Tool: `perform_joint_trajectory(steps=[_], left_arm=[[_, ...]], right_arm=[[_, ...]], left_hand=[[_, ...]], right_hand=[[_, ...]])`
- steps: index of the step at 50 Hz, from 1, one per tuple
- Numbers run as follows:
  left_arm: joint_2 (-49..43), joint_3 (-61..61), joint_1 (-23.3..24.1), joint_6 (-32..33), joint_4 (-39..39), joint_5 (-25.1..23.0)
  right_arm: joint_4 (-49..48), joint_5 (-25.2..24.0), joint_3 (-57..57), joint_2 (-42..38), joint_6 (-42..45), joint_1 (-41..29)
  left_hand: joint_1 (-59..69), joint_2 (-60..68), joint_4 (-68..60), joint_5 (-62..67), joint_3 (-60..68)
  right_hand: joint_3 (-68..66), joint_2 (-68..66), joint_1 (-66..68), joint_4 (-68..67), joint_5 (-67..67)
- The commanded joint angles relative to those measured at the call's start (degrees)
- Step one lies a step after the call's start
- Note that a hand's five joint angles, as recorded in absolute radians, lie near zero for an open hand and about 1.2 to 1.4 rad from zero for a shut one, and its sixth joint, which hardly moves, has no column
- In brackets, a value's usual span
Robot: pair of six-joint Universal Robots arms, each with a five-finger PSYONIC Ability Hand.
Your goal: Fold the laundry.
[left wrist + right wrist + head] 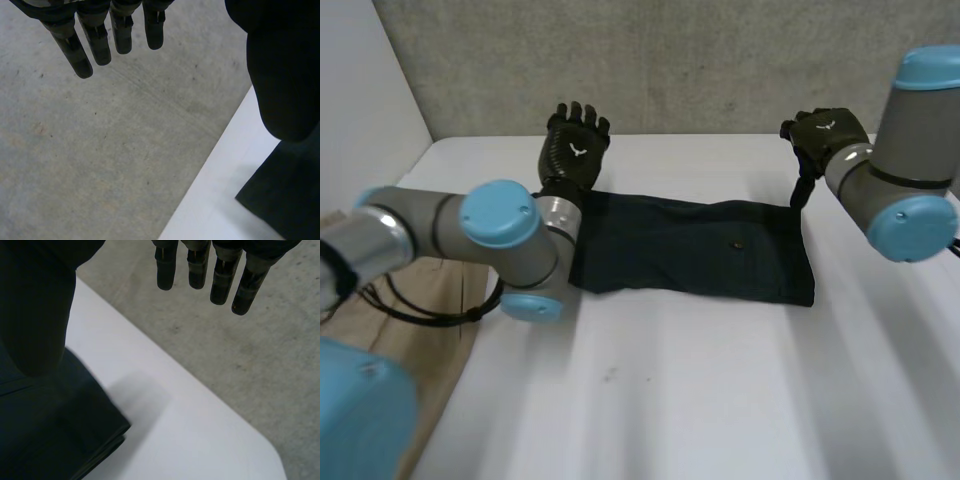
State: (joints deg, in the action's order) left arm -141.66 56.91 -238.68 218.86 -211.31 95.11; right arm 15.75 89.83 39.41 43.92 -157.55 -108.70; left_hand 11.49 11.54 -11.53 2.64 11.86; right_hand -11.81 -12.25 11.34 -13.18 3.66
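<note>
Navy-blue folded garment [695,248] lies flat along the far part of the white desk [720,380]. The left hand [573,148] hovers over its far left corner and the right hand [825,135] over its far right corner. Both have fingers [95,45] straight, holding nothing. The next fold probably needs both corners pinched evenly and carried together.

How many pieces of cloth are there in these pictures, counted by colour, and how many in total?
Dark navy garment: 1
Beige cloth: 1
Total: 2
</note>
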Motion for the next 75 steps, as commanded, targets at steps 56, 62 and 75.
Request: perform_joint_trajectory(steps=[56,62,75], left_arm=[[30.83,34.5,-3.9,-23.57,16.19,-0.28],[30.83,32.66,-3.37,-23.57,15.66,-0.28],[24.77,20.97,0.23,-23.48,15.66,0.08]], right_arm=[[-16.54,-6.15,23.87,8.73,36.34,-5.72],[-15.93,-14.68,26.77,5.92,41.52,-15.57],[-16.36,-19.52,29.67,9.06,26.45,-12.33]], left_hand=[[-1.49,-1.54,1.53,-2.64,-1.86],[-1.49,-1.54,1.53,-2.64,-1.86],[-1.49,-1.54,1.53,-2.64,-1.86]], right_hand=[[-68.19,-67.75,68.66,-66.82,66.34],[-68.19,-67.75,68.66,-66.82,66.34],[1.81,2.25,-1.34,3.18,-3.66]])
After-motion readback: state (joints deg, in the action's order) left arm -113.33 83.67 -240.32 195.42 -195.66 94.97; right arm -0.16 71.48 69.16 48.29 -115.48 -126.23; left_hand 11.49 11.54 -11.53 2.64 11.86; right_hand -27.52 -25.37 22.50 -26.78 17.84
